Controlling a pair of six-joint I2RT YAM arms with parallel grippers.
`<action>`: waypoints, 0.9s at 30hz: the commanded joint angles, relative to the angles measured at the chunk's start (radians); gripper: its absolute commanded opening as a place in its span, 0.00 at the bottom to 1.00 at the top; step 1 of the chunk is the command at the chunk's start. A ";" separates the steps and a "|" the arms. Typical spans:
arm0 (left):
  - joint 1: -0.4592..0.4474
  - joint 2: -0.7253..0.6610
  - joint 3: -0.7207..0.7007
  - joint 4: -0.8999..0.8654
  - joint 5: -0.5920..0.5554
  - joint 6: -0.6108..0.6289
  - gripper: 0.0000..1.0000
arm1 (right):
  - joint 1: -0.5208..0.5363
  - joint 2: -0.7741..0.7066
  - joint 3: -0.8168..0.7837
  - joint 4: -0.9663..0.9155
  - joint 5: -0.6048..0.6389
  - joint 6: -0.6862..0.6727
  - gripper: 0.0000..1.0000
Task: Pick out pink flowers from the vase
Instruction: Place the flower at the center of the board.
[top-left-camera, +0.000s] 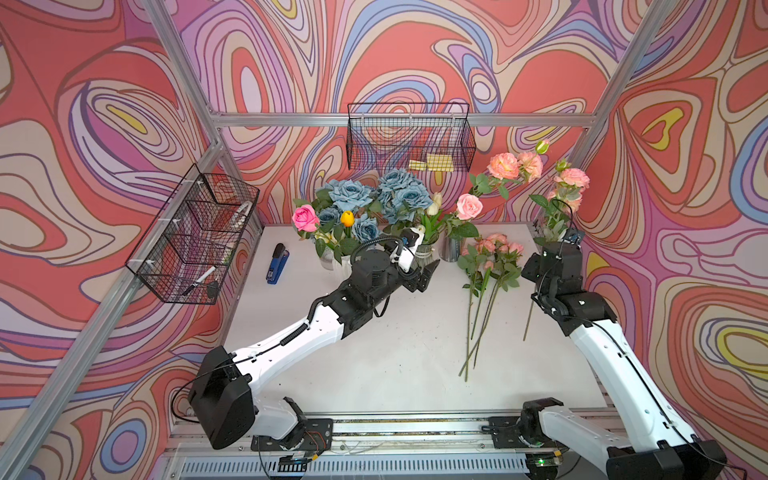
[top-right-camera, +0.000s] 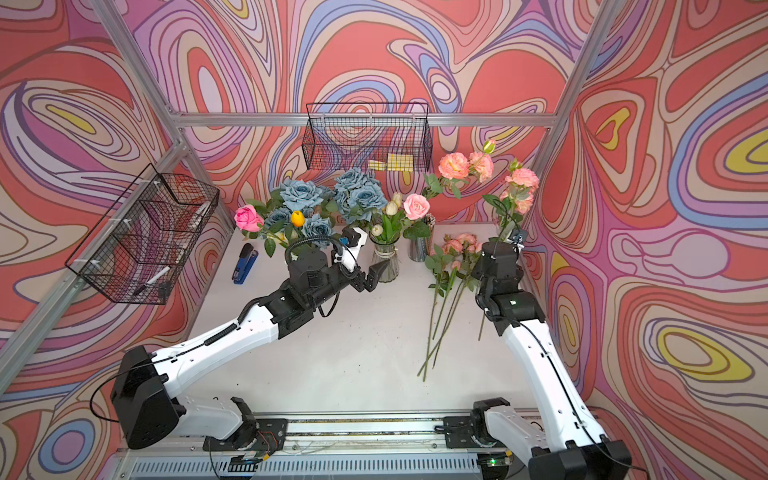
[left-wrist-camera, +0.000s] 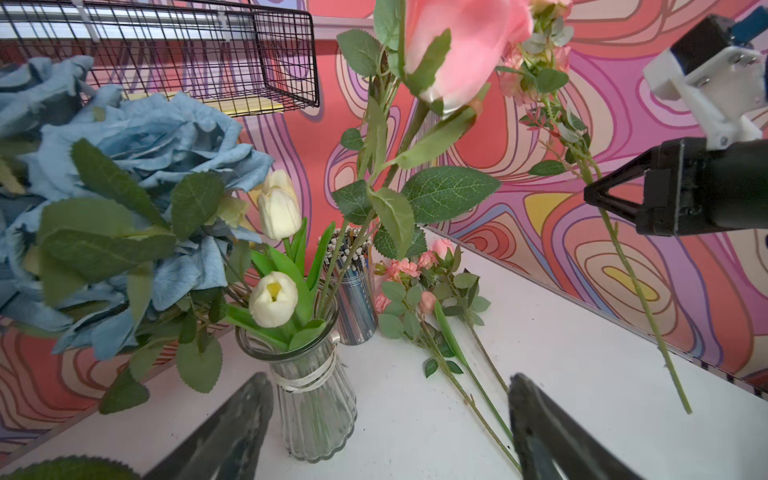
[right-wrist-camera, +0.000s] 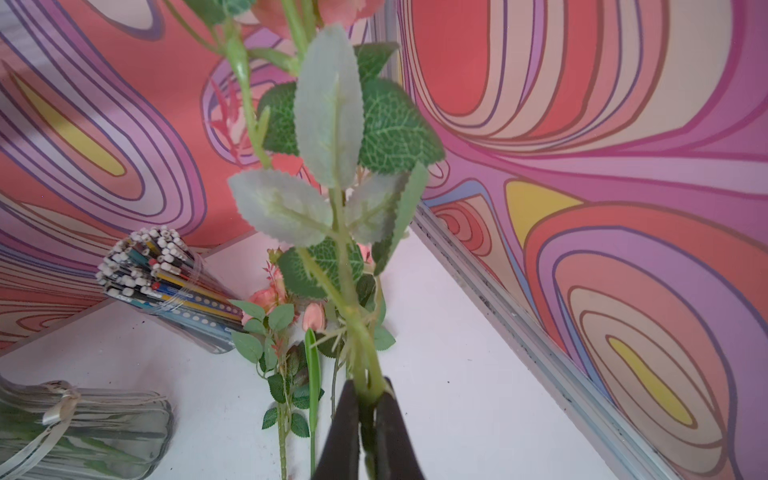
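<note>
Right gripper, fingers pinching a pink flower by its stem, holds it above the white surface; left gripper, fingers spread wide, faces the glass vase.

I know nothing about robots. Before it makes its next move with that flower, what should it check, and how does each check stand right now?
1. Right hand grips the pink flower stem: ok, shut on it.
2. Held stem clear of the glass vase: ok, its lower end hangs free above the table.
3. Space to lay it by the pile of pink flowers: ok, bare table beside it.
4. Left hand ready: ok, open and empty near the glass vase.
5. All pink flowers out: not ok; a pink rose stands beside the white tulips, and a brighter pink rose stands among the blue roses.
</note>
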 joint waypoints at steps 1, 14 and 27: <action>-0.002 -0.014 -0.008 0.068 -0.051 0.026 0.89 | -0.031 0.055 -0.023 -0.027 -0.097 0.048 0.00; -0.010 0.046 0.006 0.134 -0.080 0.064 0.89 | -0.053 0.175 -0.085 0.106 -0.434 0.040 0.00; -0.030 0.142 0.037 0.268 -0.183 0.154 0.89 | -0.081 0.291 -0.137 0.222 -0.579 0.081 0.00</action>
